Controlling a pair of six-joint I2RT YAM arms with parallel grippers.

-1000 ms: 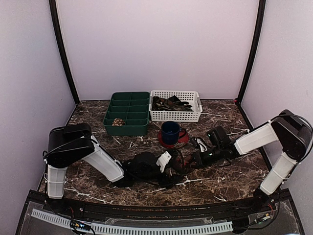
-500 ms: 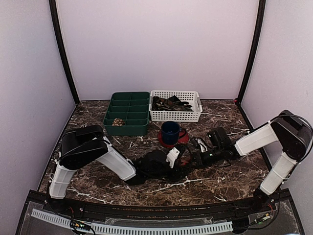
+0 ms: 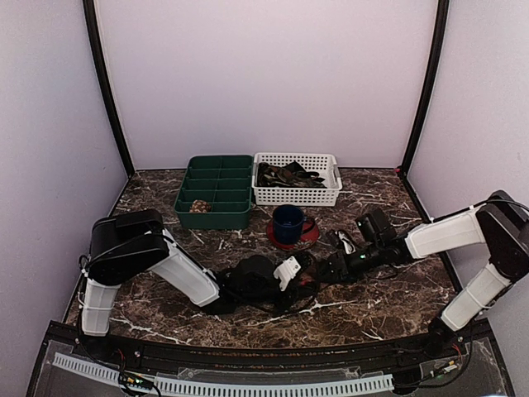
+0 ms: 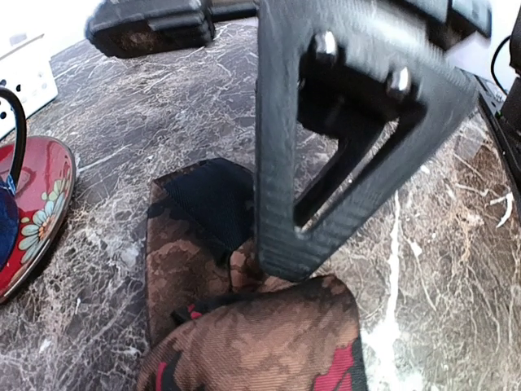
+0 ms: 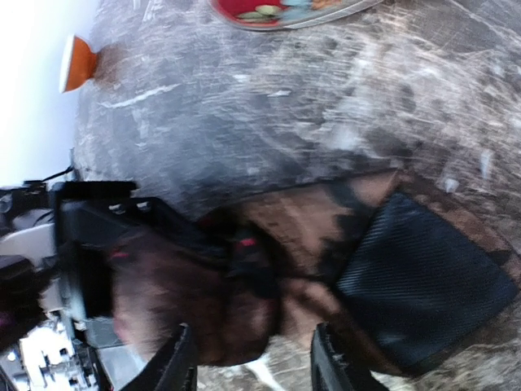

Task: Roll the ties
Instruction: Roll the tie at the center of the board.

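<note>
One tie (image 4: 260, 342) is lying half-coiled near the red saucer (image 4: 37, 204), mid-roll. The right gripper (image 5: 251, 365) is hanging released; the left gripper's (image 3: 297, 275) hold I cannot tell. Next wants a firm pinch on the coil.

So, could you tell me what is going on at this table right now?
Both arms are working on one brown patterned tie lying in the middle of the marble table. The left gripper is down on its bunched-up end. The right gripper, jaws open, sits just short of the flat stretch. One rolled tie already lies in the green tray, and more ties wait in the white basket behind the blue mug.
</note>
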